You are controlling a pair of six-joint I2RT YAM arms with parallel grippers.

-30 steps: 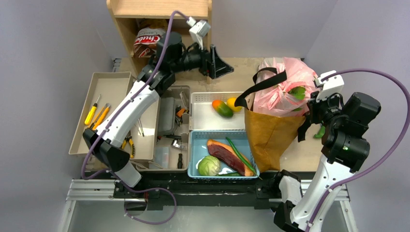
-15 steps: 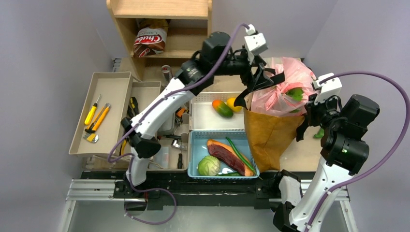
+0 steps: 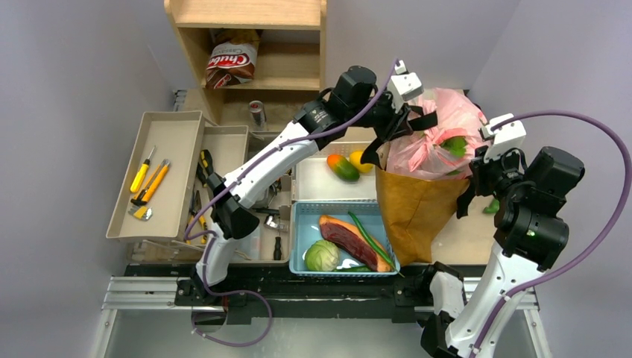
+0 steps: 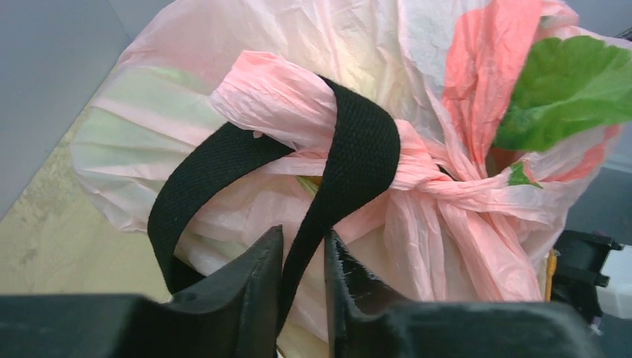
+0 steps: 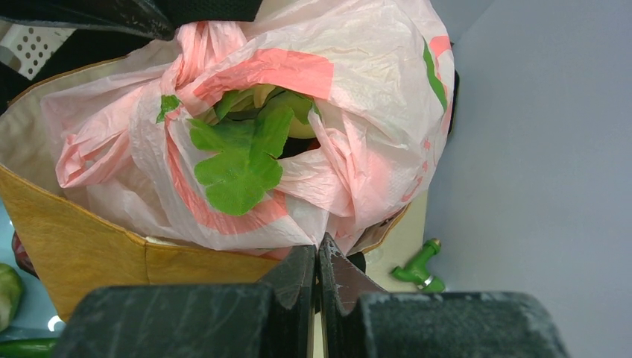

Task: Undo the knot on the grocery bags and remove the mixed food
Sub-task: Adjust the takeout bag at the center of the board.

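Our left claw (image 4: 302, 237) has its jaws pinched on the black strap (image 4: 358, 156), which runs between them and loops up over the pink bag (image 4: 223, 45). Our right claw (image 5: 318, 250) is shut tight at the rim of the paper bag (image 3: 417, 209) — whether it nips anything thin there, we cannot tell. The knot (image 4: 447, 179) sits on top of the pink bag, just beside where the strap crosses a bunched handle. The pink bag itself stands inside the paper bag, with a green leaf (image 5: 238, 160) showing through an opening. We judge that we are at the clearing step: the knot is tied, and the strap lies across the plastic we need to reach. Next, we think, the strap wants drawing off to the side, gently, so the thin plastic neither tears nor drags — then a fresh grip on a handle tail right at the knot, with the right claw steadying the bag.
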